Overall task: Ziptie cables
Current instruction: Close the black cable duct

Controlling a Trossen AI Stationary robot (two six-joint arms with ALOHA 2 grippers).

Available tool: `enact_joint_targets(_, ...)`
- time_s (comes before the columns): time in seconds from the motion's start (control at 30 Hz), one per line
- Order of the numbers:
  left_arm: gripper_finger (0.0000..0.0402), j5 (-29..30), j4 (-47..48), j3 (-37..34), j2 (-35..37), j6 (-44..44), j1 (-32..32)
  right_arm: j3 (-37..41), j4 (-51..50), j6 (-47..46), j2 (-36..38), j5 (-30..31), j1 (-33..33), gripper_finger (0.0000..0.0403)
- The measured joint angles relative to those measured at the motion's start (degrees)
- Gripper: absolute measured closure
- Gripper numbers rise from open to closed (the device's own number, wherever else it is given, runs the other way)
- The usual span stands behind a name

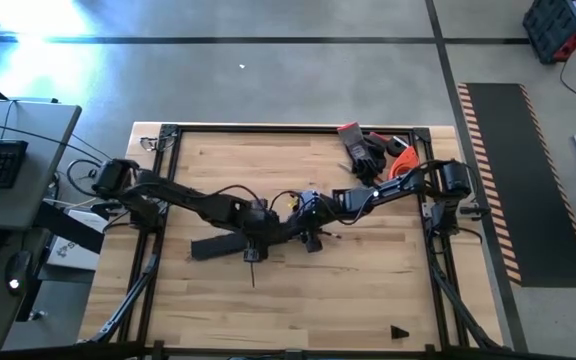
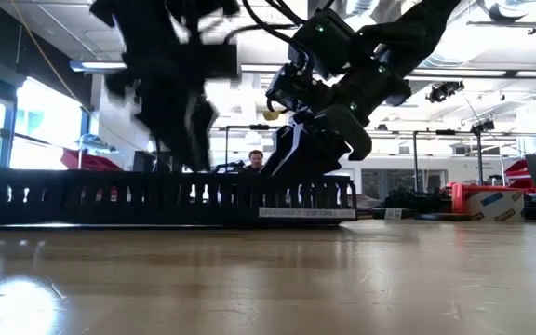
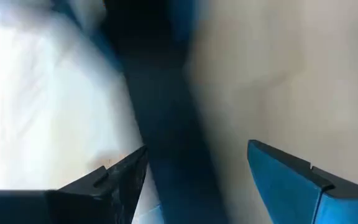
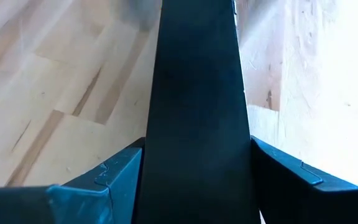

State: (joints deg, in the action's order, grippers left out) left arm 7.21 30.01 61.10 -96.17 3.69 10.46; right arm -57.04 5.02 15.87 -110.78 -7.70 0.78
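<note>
A long black comb-toothed slotted duct (image 2: 156, 200) lies on its long side on the wooden table, left of centre in the high view (image 1: 218, 246). My right gripper (image 2: 310, 177) is down at the duct's right end and is shut on it (image 4: 194, 168). My left gripper (image 2: 180, 121) hangs blurred above the duct's middle. In its own wrist view it is open (image 3: 194, 168), with a blurred dark band between the fingers. In the high view both grippers meet at mid-table, left (image 1: 253, 238) and right (image 1: 310, 230). The thin coloured cables do not plainly show. My right gripper pinches the duct's right end (image 4: 194, 124) between its two fingers (image 4: 114, 177), one on each long side. The fingers slant down from above and the table's right and lie along the duct. The duct lies level on the table.
Black gloves (image 1: 363, 150) and an orange tool (image 1: 400, 158) lie near the table's far right corner. A small black piece (image 1: 398, 332) sits near the near right edge. A thin dark strand (image 1: 253, 270) lies just near of the left gripper. A person (image 2: 254, 160) shows beyond the table.
</note>
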Motion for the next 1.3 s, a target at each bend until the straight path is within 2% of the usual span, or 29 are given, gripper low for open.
enact_joint_targets(0.03, 0.0156, -2.57, -1.69, 0.19, 0.84, -0.38, 0.02, 0.0, 0.02, -0.03, 0.0, 0.36, 0.0, 0.0171)
enact_joint_targets(0.1, 0.0156, -3.86, -1.66, 0.46, 2.87, -0.48, 0.34, 0.0, 0.04, -0.3, 0.0, 1.51, 0.05, 0.0171)
enact_joint_targets(0.17, 0.0158, -3.04, -1.61, 0.28, 4.15, 0.11, -0.02, 0.01, 0.05, -0.38, -0.01, 1.81, 0.09, 0.0171)
enact_joint_targets(0.3, 0.0173, -0.06, -7.44, 0.14, 5.78, 1.57, -0.89, 0.04, 0.11, -0.37, -0.02, 1.58, 0.08, 0.0171)
enact_joint_targets(0.47, 0.0228, 2.83, -16.98, -4.39, 3.1, 4.2, -2.2, 0.13, 0.17, -0.37, -0.13, 1.6, 0.02, 0.0171)
enact_joint_targets(0.6, 0.0284, 7.56, -26.71, -11.15, -1.64, 11.95, -2.95, 0.21, -0.2, -0.97, -0.2, 1.72, -0.26, 0.0171)
enact_joint_targets(0.67, 0.031, 7.93, -30.74, -13.72, -3.64, 15.04, -2.79, 0.23, -0.23, -1.02, -0.24, 1.29, -0.44, 0.0171)
enact_joint_targets(0.87, 0.0362, 10.17, -36.13, -15.7, -4.53, 16.58, -1.28, 0.22, -0.17, -0.78, -0.23, 2.1, -1.22, 0.0171)
enact_joint_targets(1.0, 0.0377, 10.49, -37.14, -15.82, -4.69, 15.49, -0.92, 0.28, -0.91, 0.35, 1.56, 2.12, -1.51, 0.0171)
enact_joint_targets(1.3, 0.0382, 12.03, -41.53, -15.89, -4.76, 13.08, -0.98, 0.81, -14.38, 0.44, 11.81, 5.22, -1.78, 0.0171)
